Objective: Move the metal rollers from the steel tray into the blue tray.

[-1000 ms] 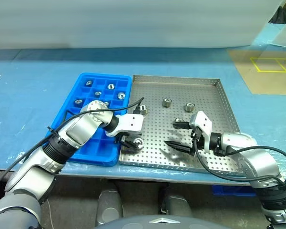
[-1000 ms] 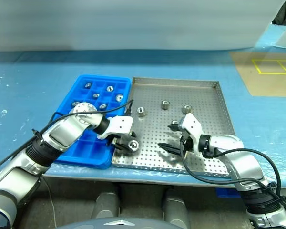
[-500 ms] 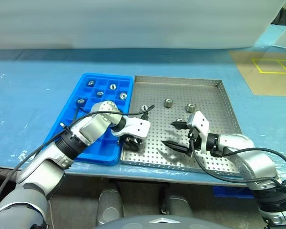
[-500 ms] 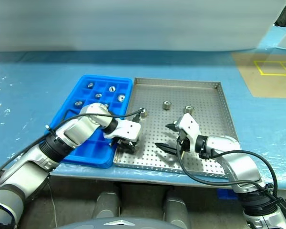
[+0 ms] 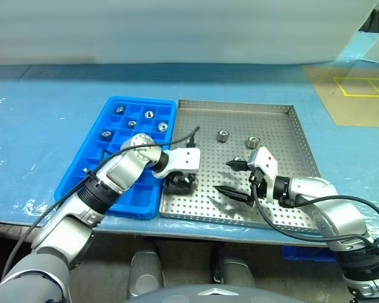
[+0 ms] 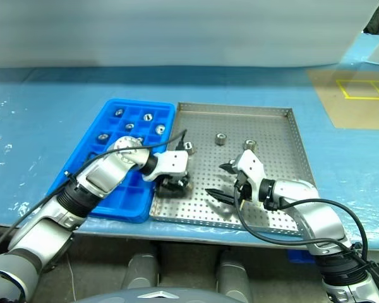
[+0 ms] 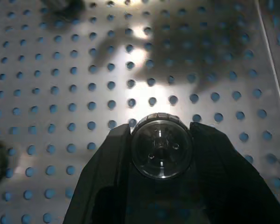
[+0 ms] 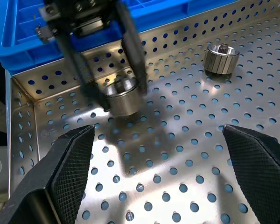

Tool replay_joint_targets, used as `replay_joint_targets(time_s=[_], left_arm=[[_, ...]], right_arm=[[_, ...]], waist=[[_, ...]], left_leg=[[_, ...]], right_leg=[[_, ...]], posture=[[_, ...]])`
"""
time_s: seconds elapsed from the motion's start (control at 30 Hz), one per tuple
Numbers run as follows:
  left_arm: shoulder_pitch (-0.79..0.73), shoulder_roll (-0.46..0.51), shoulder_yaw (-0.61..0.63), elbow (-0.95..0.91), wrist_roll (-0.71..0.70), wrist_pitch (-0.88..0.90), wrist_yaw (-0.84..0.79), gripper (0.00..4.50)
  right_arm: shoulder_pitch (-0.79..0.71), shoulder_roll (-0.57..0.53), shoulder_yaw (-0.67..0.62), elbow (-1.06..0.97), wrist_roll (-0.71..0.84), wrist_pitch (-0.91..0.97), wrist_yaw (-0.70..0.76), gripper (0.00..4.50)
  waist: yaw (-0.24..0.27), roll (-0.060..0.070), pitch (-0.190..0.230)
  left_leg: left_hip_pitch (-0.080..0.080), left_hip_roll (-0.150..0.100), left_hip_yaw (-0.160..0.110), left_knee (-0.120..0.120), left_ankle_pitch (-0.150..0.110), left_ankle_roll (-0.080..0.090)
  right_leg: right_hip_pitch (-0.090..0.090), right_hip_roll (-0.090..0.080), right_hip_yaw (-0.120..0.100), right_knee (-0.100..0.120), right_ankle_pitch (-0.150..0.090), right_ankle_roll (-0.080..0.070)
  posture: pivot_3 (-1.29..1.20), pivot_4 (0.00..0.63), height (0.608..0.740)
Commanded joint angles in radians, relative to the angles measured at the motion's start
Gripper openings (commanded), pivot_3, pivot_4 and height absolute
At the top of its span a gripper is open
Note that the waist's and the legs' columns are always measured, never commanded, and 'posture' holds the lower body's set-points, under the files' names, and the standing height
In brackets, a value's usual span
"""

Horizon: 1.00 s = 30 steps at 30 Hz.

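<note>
left gripper (image 7: 161, 154) clamps a metal roller (image 7: 162, 148); right gripper (image 8: 154, 172) gapes wide, empty.

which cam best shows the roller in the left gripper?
Left wrist view: the roller sits end-on between both fingers. Right wrist view shows its side. Head views show it small, mostly hidden under the left gripper.

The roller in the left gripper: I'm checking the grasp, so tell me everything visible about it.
The roller is a short, shiny silver-grey metal cylinder with a ribbed side and a dark centre recess holding small holes. It sits clamped between the left gripper's two black fingers, one on each side, round face toward the wrist camera. It is over the steel tray's perforated floor, near the edge beside the blue tray; whether it touches the floor is unclear.
</note>
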Motion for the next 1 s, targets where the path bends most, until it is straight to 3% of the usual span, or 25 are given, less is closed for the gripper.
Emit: replay_joint_targets(time_s=[0.03, 0.57, 0.8, 1.0], left_arm=[[-0.026, -0.018, 0.11, -0.038, -0.022, 0.044, 0.115, 1.64], [0.181, -0.067, 0.382, -0.339, -0.166, 0.33, 0.457, 1.64], [0.275, -0.083, 0.465, -0.415, -0.14, 0.363, 0.659, 1.64], [0.363, -0.157, 0.565, -0.474, -0.062, 0.367, 0.921, 1.64]], right_arm=[[-0.021, 0.009, 0.002, -0.004, 0.006, -0.014, 0.008, 4.5], [-0.221, 0.121, -0.028, 0.09, 0.124, 0.038, 0.036, 4.5], [-0.297, 0.139, 0.027, 0.167, 0.085, -0.003, 0.083, 4.5], [-0.306, 0.165, 0.061, 0.188, 0.067, -0.019, 0.101, 4.5]], waist=[[-0.001, 0.0, 0.0], [0.002, 0.0, 0.001], [0.006, 0.0, 0.001], [0.009, 0.0, 0.001]], left_leg=[[0.0, 0.0, 0.0, 0.0, 0.0, 0.0], [-0.003, 0.001, 0.0, -0.001, 0.0, 0.001], [-0.005, 0.001, -0.001, -0.001, 0.0, 0.001], [-0.016, 0.001, -0.002, 0.0, 0.0, 0.0]], right_leg=[[0.0, 0.0, 0.0, 0.0, 0.0, 0.0], [-0.003, 0.001, -0.001, -0.001, 0.0, 0.0], [-0.004, 0.001, -0.001, -0.002, 0.0, 0.0], [-0.014, 0.001, -0.003, -0.001, 0.0, 0.0]], posture=[[0.03, 0.15, 0.74], [0.12, 0.15, 0.74], [0.17, 0.15, 0.74], [0.2, 0.15, 0.74]])
